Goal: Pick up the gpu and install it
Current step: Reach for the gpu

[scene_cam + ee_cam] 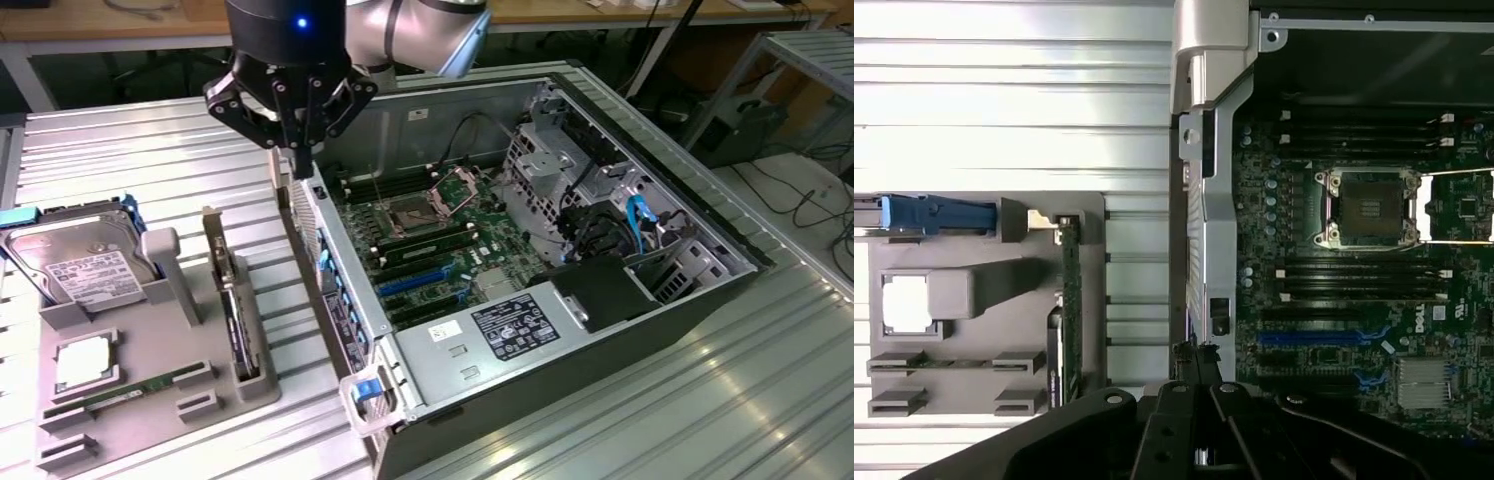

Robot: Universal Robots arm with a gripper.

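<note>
The gpu (236,318) stands on its edge in a slot of the grey holder tray (147,410), its pale bracket end toward the back. The wrist view looks down on the gpu (1069,300) as a thin dark strip. My gripper (304,168) hangs above the near wall of the open computer case (350,330), to the exterior view's right of the gpu and well above it. Its fingers (1194,358) are shut together with nothing between them. The blue card slots (416,280) lie on the motherboard (441,240) inside the case.
On the tray, a silver hard drive (83,268) stands at the back, with a green memory stick (127,388) and a processor chip (83,358) in front. Drive cages and cables (614,215) crowd the case's far side. Ribbed metal table (694,400) surrounds everything.
</note>
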